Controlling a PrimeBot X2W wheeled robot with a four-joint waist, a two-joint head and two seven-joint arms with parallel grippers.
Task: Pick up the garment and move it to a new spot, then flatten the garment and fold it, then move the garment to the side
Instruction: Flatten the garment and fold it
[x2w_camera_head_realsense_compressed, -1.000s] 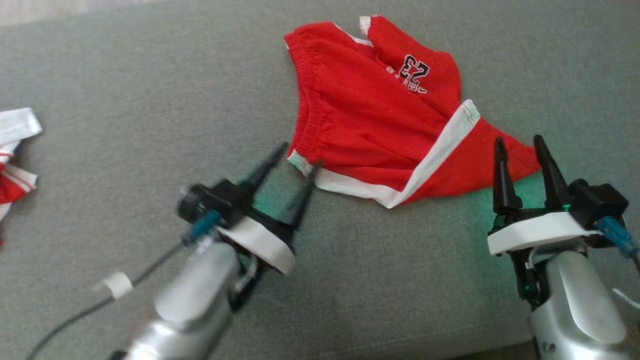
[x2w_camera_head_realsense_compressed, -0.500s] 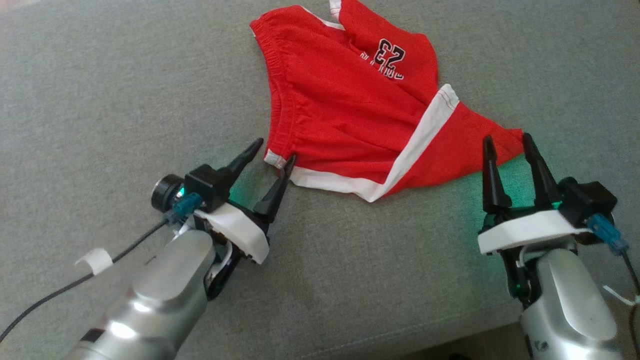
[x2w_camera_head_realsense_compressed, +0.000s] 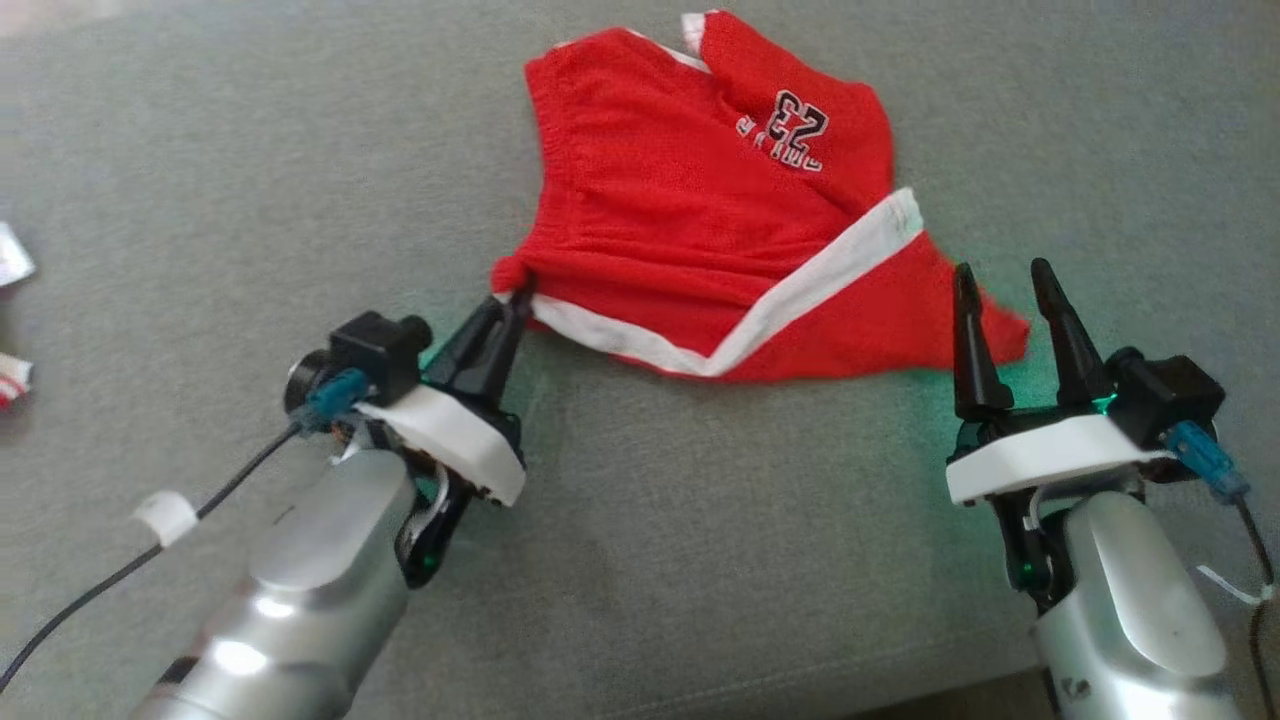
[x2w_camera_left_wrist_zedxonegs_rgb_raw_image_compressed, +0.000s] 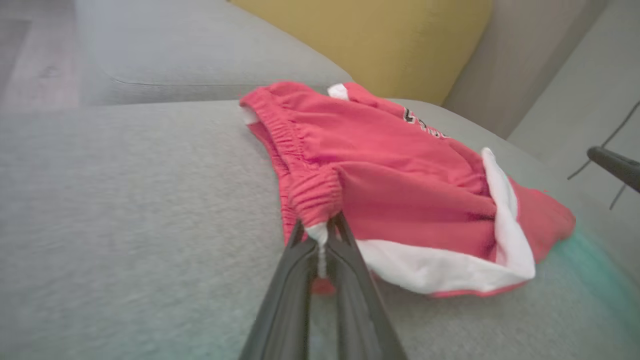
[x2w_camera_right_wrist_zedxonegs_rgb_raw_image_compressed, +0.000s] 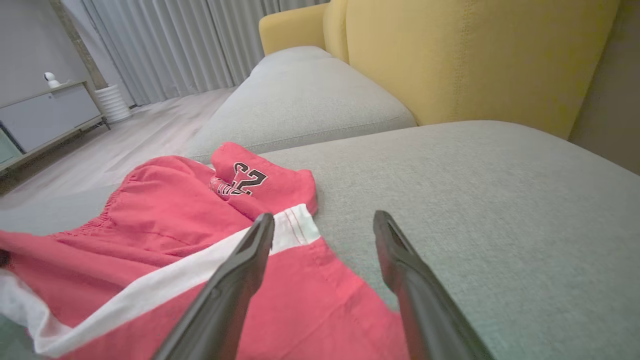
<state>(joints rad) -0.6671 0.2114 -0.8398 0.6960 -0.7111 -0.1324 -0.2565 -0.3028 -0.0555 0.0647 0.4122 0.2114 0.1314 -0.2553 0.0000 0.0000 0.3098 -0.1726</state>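
Left pincer (x2w_camera_head_realsense_compressed: 513, 303) is clamped tight on the bunched waistband corner of the red garment (x2w_camera_head_realsense_compressed: 690, 230), white trim pinched between its tips! The cloth lies spread across the grey sofa cushion (x2w_camera_head_realsense_compressed: 200, 200). Right pincer (x2w_camera_head_realsense_compressed: 1003, 290) stands wide open at the far red hem corner, fingers apart, perhaps just above the fabric, hard to call.

Grey sofa (x2w_camera_right_wrist_zedxonegs_rgb_raw_image_compressed: 500, 200), yellow backrest (x2w_camera_right_wrist_zedxonegs_rgb_raw_image_compressed: 475, 60), pale curtains (x2w_camera_right_wrist_zedxonegs_rgb_raw_image_compressed: 175, 45)
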